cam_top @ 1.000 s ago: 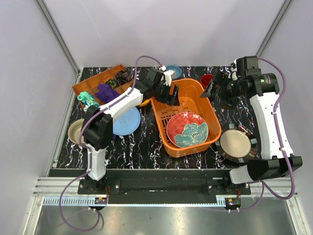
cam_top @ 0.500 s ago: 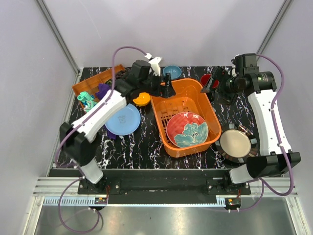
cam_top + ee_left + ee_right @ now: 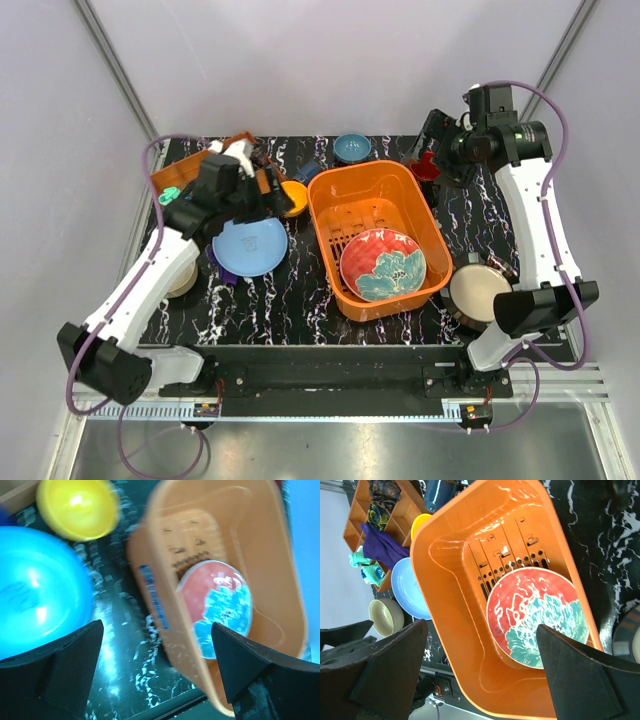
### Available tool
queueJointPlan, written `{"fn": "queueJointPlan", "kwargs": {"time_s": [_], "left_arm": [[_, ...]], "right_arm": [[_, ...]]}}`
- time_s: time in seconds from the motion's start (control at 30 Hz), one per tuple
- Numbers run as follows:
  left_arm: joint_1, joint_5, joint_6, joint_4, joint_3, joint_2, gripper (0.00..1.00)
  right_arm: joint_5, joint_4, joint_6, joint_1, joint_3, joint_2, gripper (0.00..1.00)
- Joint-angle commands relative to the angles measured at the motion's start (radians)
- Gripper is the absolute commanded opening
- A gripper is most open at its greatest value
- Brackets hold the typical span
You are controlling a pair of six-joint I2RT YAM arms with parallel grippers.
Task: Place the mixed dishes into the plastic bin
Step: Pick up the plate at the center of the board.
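Observation:
The orange plastic bin stands mid-table with the red-and-green plate lying in it. My left gripper hovers open and empty left of the bin, above the light blue plate and the orange-yellow bowl. The left wrist view shows the bin's wall, that blue plate and the yellow bowl below the left gripper. My right gripper hangs open and empty over the red mug. The right gripper looks down into the bin.
A small blue bowl sits behind the bin. A dark striped-rim plate lies at the front right, and a beige bowl is half hidden under my left arm. A compartment tray with purple cloth and teal toy is at the back left.
My left arm has swung out of the bin's far-left corner to the left, over the blue plate, its jaws a little wider. The right gripper has shifted slightly back.

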Motion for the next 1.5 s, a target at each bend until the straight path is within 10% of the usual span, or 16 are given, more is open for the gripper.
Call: {"fn": "queueJointPlan", "kwargs": {"time_s": [0.0, 1.47], "left_arm": [[0.105, -0.076, -0.082, -0.002, -0.109, -0.091, 0.92], [0.438, -0.148, 0.217, 0.251, -0.369, 0.136, 0.84]], "right_arm": [[-0.013, 0.029, 0.006, 0.024, 0.08, 0.042, 1.0], [-0.071, -0.067, -0.012, 0.026, -0.023, -0.063, 1.0]]}}
